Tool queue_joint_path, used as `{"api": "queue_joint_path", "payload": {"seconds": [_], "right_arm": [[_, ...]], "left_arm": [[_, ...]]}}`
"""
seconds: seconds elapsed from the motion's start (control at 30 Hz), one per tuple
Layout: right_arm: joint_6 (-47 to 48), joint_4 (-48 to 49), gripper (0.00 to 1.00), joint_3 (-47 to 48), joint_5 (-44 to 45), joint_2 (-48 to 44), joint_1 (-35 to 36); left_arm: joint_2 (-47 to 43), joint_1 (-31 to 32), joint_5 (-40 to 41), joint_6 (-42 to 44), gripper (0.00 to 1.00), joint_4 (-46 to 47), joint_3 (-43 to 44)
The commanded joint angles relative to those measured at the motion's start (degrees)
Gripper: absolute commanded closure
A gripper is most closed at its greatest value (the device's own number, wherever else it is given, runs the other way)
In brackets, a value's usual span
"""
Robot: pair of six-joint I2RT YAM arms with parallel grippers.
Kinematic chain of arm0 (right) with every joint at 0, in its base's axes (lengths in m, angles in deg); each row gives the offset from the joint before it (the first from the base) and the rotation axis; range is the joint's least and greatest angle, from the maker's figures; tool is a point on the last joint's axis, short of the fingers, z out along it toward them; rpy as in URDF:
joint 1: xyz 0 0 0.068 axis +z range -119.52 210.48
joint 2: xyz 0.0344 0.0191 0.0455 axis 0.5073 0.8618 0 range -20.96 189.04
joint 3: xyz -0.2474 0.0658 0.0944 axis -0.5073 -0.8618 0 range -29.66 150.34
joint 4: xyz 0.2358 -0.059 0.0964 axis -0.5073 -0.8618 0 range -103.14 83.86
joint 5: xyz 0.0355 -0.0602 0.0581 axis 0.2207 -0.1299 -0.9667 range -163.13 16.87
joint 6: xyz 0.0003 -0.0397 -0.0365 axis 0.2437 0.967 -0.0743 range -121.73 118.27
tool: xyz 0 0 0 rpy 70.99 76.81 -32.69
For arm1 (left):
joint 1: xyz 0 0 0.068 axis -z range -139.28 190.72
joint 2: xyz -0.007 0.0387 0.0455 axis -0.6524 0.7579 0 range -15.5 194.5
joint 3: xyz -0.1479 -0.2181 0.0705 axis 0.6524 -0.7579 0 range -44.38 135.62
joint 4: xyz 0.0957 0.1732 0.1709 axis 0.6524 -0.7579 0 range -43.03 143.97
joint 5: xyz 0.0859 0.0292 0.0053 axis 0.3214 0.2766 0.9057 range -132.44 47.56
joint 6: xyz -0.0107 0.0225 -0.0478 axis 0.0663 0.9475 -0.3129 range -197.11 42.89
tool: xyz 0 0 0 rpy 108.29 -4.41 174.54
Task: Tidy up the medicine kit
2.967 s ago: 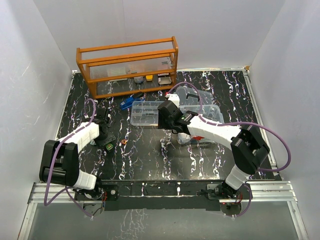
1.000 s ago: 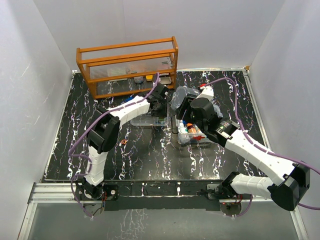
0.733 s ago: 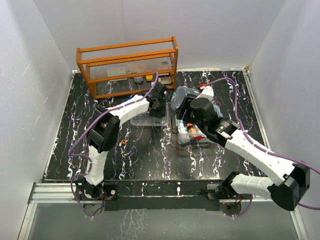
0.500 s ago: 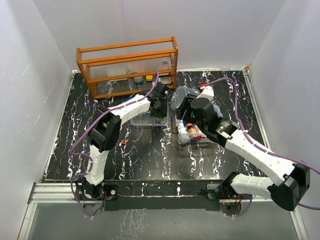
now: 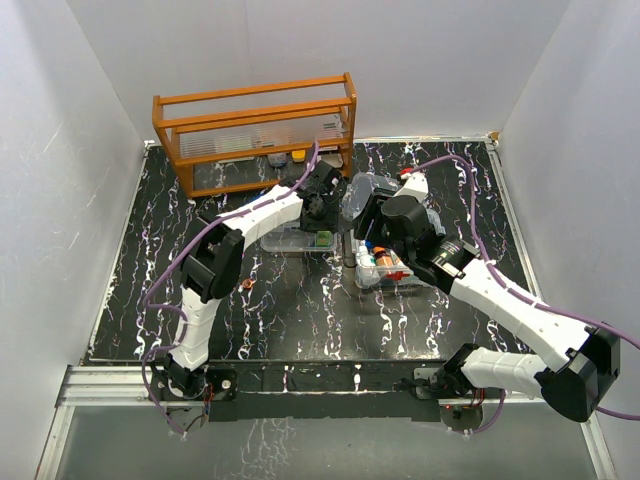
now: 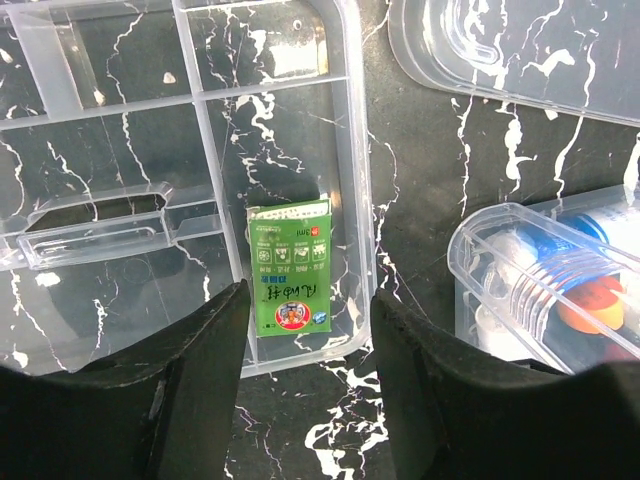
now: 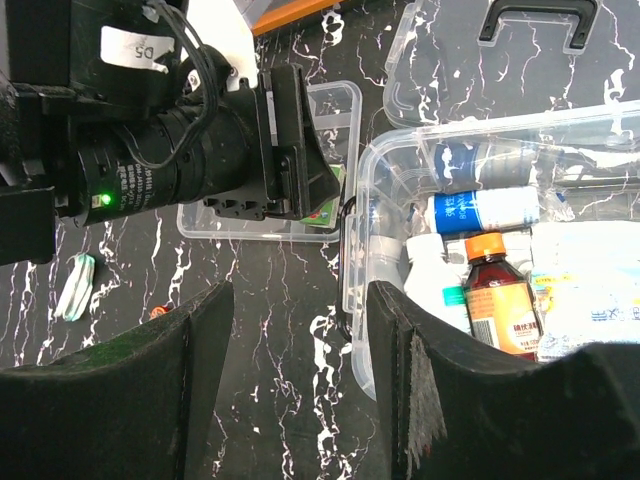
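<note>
Medicine kit box (image 7: pixel 362 230) lies under the right gripper (image 7: pixel 300 295), fingers spread and empty, as before. Divided tray (image 6: pixel 352 200) lies under the left gripper (image 6: pixel 308 300), whose fingers have spread wider. Green sachet (image 6: pixel 291 281), now let go, lies flat between them in a tray compartment.

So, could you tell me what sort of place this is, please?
Probably a robotics lab test cell: plain white walls enclose a black marbled table, with the left arm and right arm bolted to an aluminium rail.

White-and-black arms (image 5: pixel 268 212), purple cables (image 5: pixel 145 298), black fingers (image 6: pixel 170 400)
</note>
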Motion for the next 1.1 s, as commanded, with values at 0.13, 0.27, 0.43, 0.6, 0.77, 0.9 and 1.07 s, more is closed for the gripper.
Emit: {"api": "queue_joint_path", "payload": {"seconds": [0.13, 0.27, 0.43, 0.6, 0.77, 0.9, 1.07], "right_arm": [[-0.16, 1.23, 0.46, -0.34, 1.78, -1.65, -0.21], [-0.2, 1.12, 0.46, -0.79, 1.79, -2.05, -0.22], [-0.04, 1.57, 0.46, -1.26, 0.88, -2.22, -0.27], [-0.14, 2.72, 0.46, -1.86, -0.36, -2.28, -0.3], [-0.4, 3.33, 0.46, -2.07, -1.3, -1.56, -0.34], [-0.59, 3.43, 0.46, -2.11, -1.57, -1.34, -0.32], [-1.39, 4.3, 0.46, -2.98, -1.91, -1.32, -0.31]], "left_arm": [[-8.04, -0.48, 3.93, 1.07, 0.6, -3.22, -1.53], [-14.87, -2.73, 7.31, 1.17, 0.6, -4.15, -8.8], [-27.52, -7.03, 8.67, -0.1, 0.53, -4.96, -21.02], [-39.2, -13.82, 10.25, -3.06, 0.41, -6.83, -33.49], [-45.88, -20.56, 12.46, -2.69, 0.25, -8.79, -40.33], [-46.6, -26.12, 14.0, -0.25, 0.2, -9.46, -41.8], [-43.29, -33.59, 10.58, 1.42, 0.18, -5.38, -43.69]]}}
